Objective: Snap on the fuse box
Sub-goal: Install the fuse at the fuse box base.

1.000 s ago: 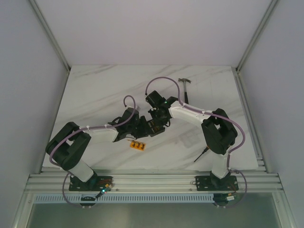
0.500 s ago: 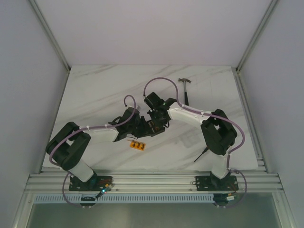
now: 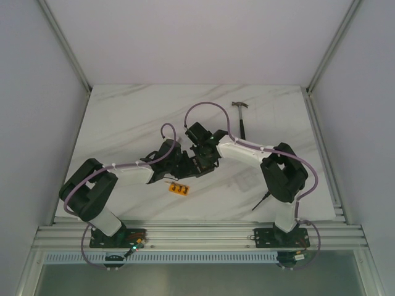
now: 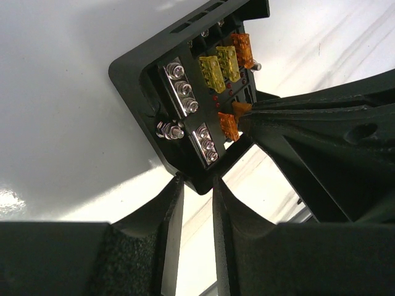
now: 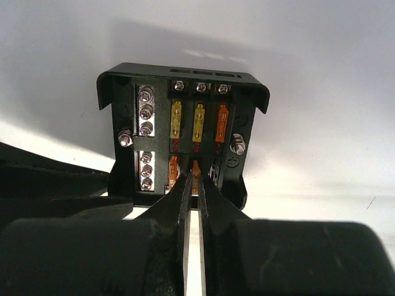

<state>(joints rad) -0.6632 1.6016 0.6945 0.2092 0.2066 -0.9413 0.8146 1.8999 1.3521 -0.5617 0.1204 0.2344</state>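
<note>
Starting nearest the arm bases: there's a thin dark tool point(image 3: 261, 201) lying by the right arm and a little flat orange strip point(image 3: 179, 189) with dark dots. Both are just sitting on the table point(image 3: 123, 123), not part of the action.

A bit further in, both arms meet mid-table at the fuse box point(image 5: 185, 69), which looks to be resting on the table, open face up. The left gripper point(image 4: 197, 187) comes in at the box's near corner, fingers nearly together with only a thin slit between them and the corner right at the tips. Honestly can't tell if it's really pinching the wall or just bracing it.

The right gripper point(image 5: 193, 180) is clamped on a small orange fuse point(image 5: 195, 166), holding it at the middle slot of the lower row. The upper row already has two yellow fuses and an orange one, and the lower left slot has an orange one too. Lower right looks empty.

So I'd say we're partway through, on the seating step for this fuse. The next move needs a straight push down so the blades go in square, with the box kept from sliding or tipping, then let go.

Way at the back, the hammer point(image 3: 241, 117) lies untouched.
</note>
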